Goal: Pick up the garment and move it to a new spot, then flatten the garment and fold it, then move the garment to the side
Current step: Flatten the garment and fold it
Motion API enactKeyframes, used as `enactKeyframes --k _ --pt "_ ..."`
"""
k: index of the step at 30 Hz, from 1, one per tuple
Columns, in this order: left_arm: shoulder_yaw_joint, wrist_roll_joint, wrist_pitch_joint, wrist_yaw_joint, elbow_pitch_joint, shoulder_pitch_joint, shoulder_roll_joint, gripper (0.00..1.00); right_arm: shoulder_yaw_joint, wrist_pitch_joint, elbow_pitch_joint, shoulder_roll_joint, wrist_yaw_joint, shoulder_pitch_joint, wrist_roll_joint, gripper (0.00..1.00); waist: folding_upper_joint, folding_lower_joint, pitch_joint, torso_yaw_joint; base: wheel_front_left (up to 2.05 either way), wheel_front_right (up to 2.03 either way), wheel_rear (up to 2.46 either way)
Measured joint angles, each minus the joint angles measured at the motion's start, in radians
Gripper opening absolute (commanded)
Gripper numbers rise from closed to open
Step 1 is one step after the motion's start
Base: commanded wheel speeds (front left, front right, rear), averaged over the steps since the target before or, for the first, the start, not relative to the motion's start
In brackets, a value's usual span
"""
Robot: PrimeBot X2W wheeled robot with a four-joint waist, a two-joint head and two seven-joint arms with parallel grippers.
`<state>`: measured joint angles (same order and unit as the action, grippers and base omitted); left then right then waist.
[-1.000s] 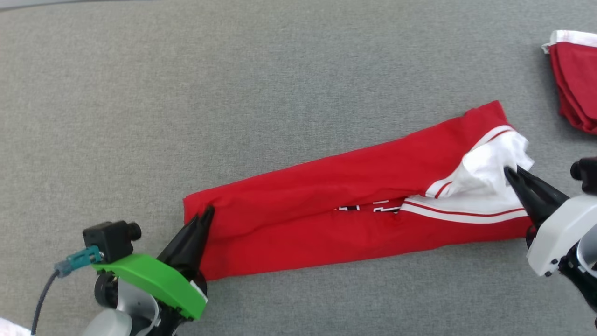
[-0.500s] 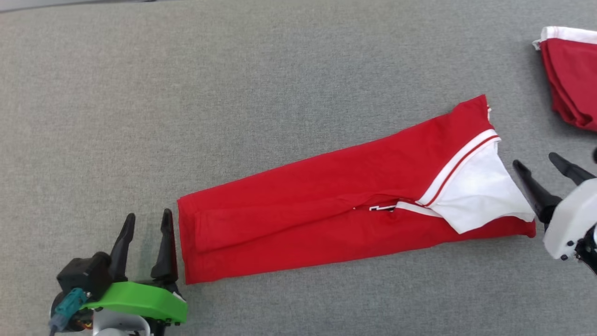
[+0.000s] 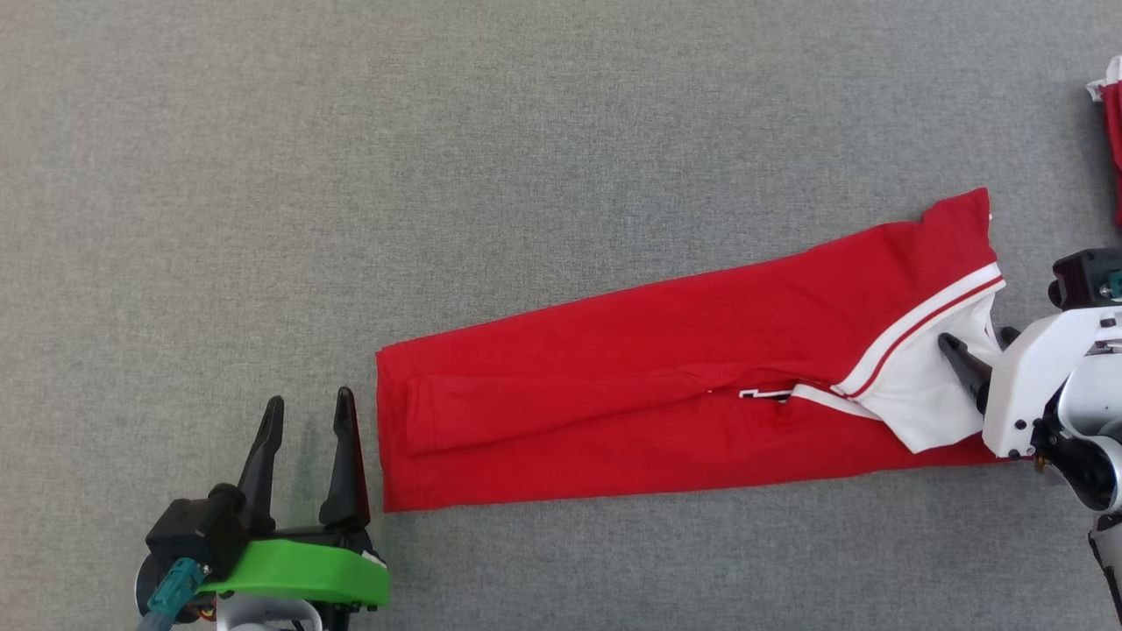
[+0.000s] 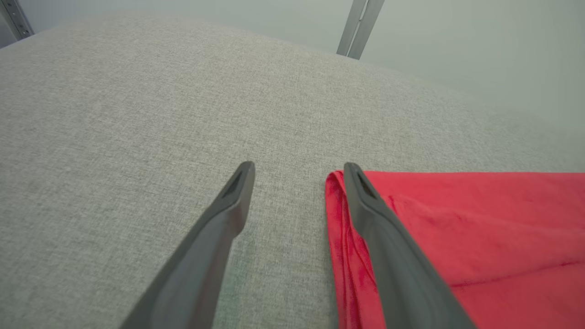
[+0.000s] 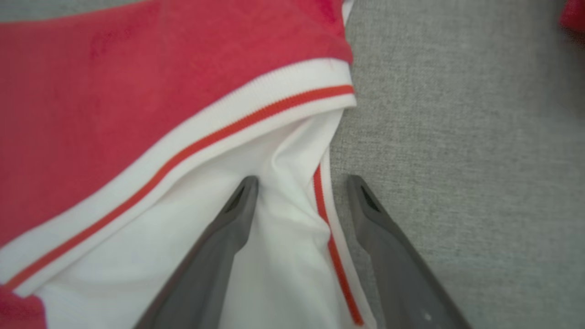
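While the red jersey point(image 3: 666, 386) lies folded lengthwise on the table point(image 3: 526, 158), both our jaws stand wide open, empty; we judge cross-folds and the sideways move remain.

Red garment point(image 3: 684, 394) folded lengthwise — left claw point(image 3: 309, 397) spread beside end, right claw point(image 3: 975, 337) over white part.

Grey fabric surface point(image 3: 438, 175); second red-white cloth point(image 3: 1115, 149) at far right edge.
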<state>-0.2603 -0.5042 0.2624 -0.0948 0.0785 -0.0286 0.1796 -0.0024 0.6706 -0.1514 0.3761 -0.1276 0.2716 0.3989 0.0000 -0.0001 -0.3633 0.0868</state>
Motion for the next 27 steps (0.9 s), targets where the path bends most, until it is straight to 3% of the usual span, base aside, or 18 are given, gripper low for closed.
enactKeyframes --k 2,4,9,16,23,27 --pt "0.021 0.021 0.0 0.022 0.01 0.01 -0.016 1.0 0.007 -0.001 -0.02 -0.002 0.002 0.005 0.065 1.0 0.0 0.0 0.007 0.004 0.0 0.0 0.0" --pt "0.045 0.045 0.0 0.046 0.016 0.018 -0.037 1.0 0.029 -0.011 -0.033 -0.001 0.004 0.006 0.134 0.0 0.0 0.0 0.015 0.006 0.0 0.0 0.0" --pt "0.103 0.09 0.0 0.097 0.026 0.04 -0.077 1.0 0.068 -0.092 -0.058 0.029 -0.003 0.007 0.251 0.0 0.0 0.0 0.041 0.006 0.0 0.0 0.0" --pt "0.16 0.129 0.0 0.139 0.038 0.07 -0.117 1.0 -0.029 -0.143 0.02 0.21 -0.004 0.022 0.307 0.0 0.0 0.0 0.098 0.006 0.0 0.0 0.0" --pt "0.171 0.123 0.0 0.149 0.034 0.106 -0.128 1.0 -0.14 -0.051 0.24 0.373 -0.003 0.007 0.342 0.0 0.0001 0.0 0.146 0.006 0.0 0.0 0.0" --pt "0.138 0.082 0.0 0.147 0.039 0.103 -0.128 1.0 -0.062 0.04 0.364 0.387 -0.003 -0.019 0.368 0.0 0.0 0.0 0.144 0.008 0.0 0.0 0.0"
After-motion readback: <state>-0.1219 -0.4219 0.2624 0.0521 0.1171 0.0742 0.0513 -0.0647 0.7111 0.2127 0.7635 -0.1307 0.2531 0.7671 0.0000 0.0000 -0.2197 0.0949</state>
